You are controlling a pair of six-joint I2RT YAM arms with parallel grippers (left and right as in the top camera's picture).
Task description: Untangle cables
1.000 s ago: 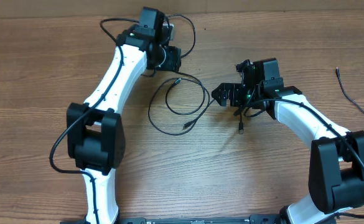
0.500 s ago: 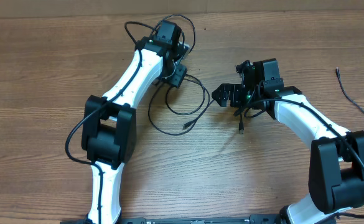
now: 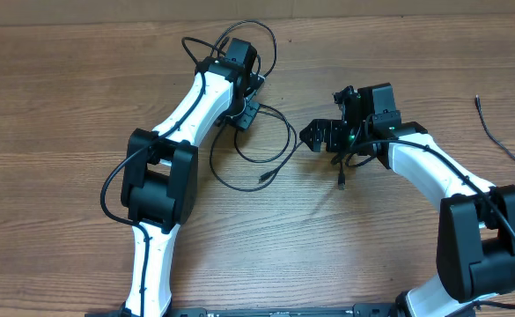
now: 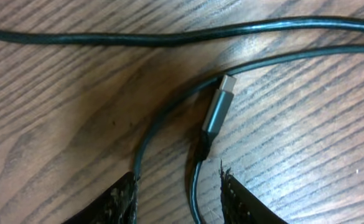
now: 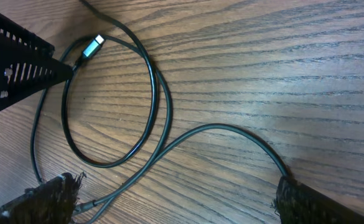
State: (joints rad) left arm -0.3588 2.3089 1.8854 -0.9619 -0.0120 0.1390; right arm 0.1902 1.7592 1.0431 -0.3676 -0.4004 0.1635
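Note:
Thin black cables lie looped on the wooden table between the two arms. My left gripper is down at the loop's top left. In the left wrist view its jaws stand partly apart, astride a strand that leads to a metal plug. A second strand runs along the left finger. Nothing is pinched. My right gripper sits at the loop's right side, wide open, with a cable crossing the table between its fingers.
Another thin black cable lies apart at the far right of the table. A short cable end with a plug lies just below the right gripper. The left gripper's black body shows at the top left of the right wrist view.
The left arm has swung right and its gripper has come down over the plug end of the loop, its jaws narrowing. The right arm and the cables have not moved.

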